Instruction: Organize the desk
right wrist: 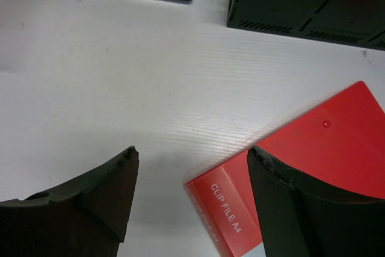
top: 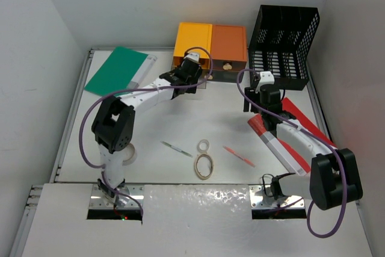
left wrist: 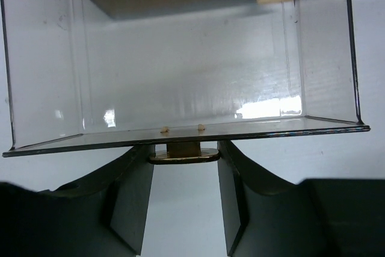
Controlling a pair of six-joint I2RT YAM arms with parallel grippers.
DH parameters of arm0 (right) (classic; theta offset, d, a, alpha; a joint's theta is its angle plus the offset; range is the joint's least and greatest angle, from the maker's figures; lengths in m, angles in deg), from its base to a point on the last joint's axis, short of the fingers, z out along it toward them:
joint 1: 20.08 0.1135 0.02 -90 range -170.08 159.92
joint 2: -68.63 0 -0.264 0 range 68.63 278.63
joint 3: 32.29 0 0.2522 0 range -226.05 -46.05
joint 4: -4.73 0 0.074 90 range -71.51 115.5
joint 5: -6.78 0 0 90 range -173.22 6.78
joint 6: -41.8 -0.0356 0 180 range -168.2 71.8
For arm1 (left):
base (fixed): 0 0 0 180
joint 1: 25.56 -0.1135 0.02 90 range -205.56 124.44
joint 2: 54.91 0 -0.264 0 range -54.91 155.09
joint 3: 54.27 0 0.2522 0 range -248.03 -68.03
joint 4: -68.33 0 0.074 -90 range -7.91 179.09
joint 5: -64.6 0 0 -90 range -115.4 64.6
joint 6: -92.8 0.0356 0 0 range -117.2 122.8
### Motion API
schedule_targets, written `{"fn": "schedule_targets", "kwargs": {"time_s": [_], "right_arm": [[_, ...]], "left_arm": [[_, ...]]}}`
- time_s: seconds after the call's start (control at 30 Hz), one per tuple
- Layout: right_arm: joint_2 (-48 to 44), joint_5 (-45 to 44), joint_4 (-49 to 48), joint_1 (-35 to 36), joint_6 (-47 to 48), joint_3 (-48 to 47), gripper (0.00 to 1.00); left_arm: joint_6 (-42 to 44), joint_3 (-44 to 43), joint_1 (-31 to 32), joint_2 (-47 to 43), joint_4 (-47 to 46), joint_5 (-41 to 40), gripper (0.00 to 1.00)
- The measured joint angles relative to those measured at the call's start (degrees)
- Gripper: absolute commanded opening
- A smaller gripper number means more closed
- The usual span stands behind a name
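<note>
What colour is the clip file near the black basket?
The clip file is red, clearest in the right wrist view.

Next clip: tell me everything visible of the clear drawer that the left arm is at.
The clear drawer is a see-through, open-topped plastic tray with thin glossy walls; nothing shows inside. A small brass-coloured handle sits mid-front, with two tiny fasteners above it. It is level, pulled out of the yellow box at the far edge of the desk. The left end effector is closed on the handle.

The only legible text is "CLIP FILE A4", printed in white on the red folder [right wrist: 313,148].
</note>
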Motion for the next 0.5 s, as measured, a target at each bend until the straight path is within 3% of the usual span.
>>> {"fn": "schedule_targets", "kwargs": {"time_s": [0.13, 0.17, 0.23, 0.27, 0.33, 0.37, 0.43, 0.47, 0.5], "right_arm": [[0.0, 2.9, 1.9, 0.0, 0.5, -0.2, 0.73], [0.0, 3.8, 2.5, 0.0, 0.7, -0.3, 0.73], [0.0, 5.0, 3.4, 0.0, 1.2, -0.7, 0.76], [0.0, 5.7, 3.8, 0.0, 1.4, -0.8, 0.77], [0.0, 7.5, 4.7, 0.0, 1.6, -1.2, 0.80], [0.2, 8.5, 5.9, 0.0, 1.7, -1.8, 0.81], [0.6, 10.4, 7.9, 0.0, 1.8, -3.1, 0.83], [0.8, 11.5, 9.2, 0.0, 1.8, -3.9, 0.83], [0.9, 12.5, 10.1, 0.0, 1.8, -4.4, 0.84]], "left_arm": [[-0.2, 3.7, 1.2, -3.1, 0.4, -0.5, 0.00], [-0.2, 4.6, 1.5, -3.8, 0.3, -0.7, 0.04], [-0.2, 6.0, 1.8, -4.9, 0.3, -0.7, 0.15], [-0.2, 6.5, 1.9, -5.3, 0.3, -0.8, 0.29], [-0.1, 6.8, 2.1, -5.6, 0.6, -0.7, 0.43], [0.1, 6.8, 2.1, -5.6, 0.7, -0.5, 0.57], [1.3, 6.8, 2.1, -5.9, 1.9, 1.2, 0.68], [2.2, 7.1, 2.3, -6.3, 2.6, 2.4, 0.80], [2.9, 7.6, 2.4, -7.0, 3.4, 3.7, 0.83]]}}
